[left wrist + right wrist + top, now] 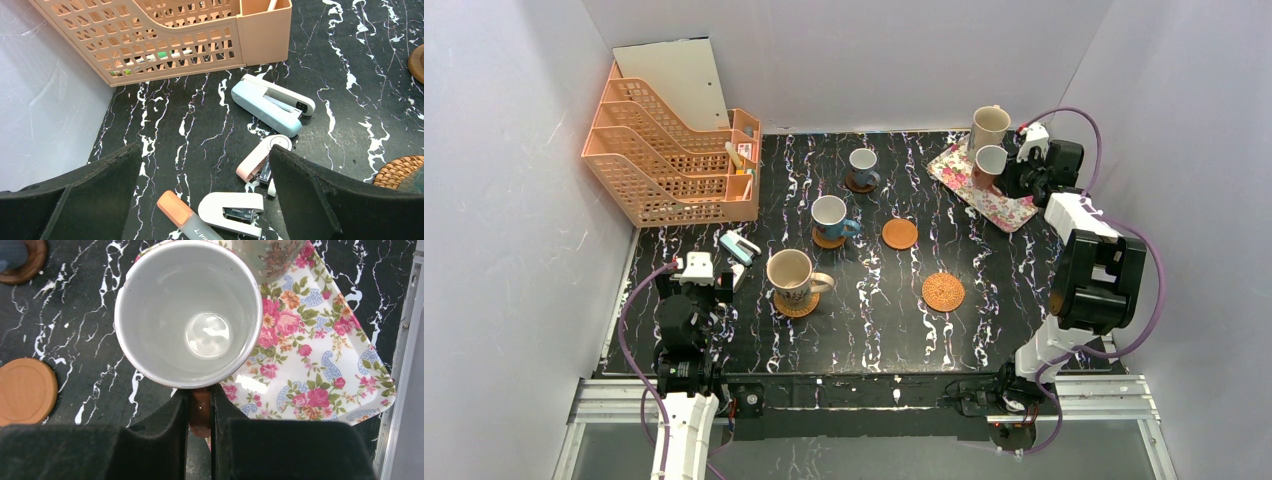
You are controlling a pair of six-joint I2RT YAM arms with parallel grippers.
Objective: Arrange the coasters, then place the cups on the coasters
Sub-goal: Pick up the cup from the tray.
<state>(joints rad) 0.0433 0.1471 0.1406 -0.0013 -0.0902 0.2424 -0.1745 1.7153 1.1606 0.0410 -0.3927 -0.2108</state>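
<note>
My right gripper [200, 395] is shut on the brown handle of the small brownish-orange cup [187, 310], which is white inside and sits at the edge of the floral tray [320, 355]. In the top view this cup [990, 163] stands beside a large beige cup [988, 127] on the tray. Two blue cups [863, 163] [830, 215] each stand on a wooden coaster. Another beige cup [790, 275] sits on a wicker coaster [796, 303]. A wooden coaster [900, 234] and a wicker coaster [943, 291] lie bare. My left gripper [205, 160] hangs open over stationery.
An orange mesh file organiser [674, 150] fills the back left corner. Under the left gripper lie a blue stapler [272, 105], a pink one [257, 160], a white one [232, 212] and an orange highlighter [182, 215]. White walls close in on three sides.
</note>
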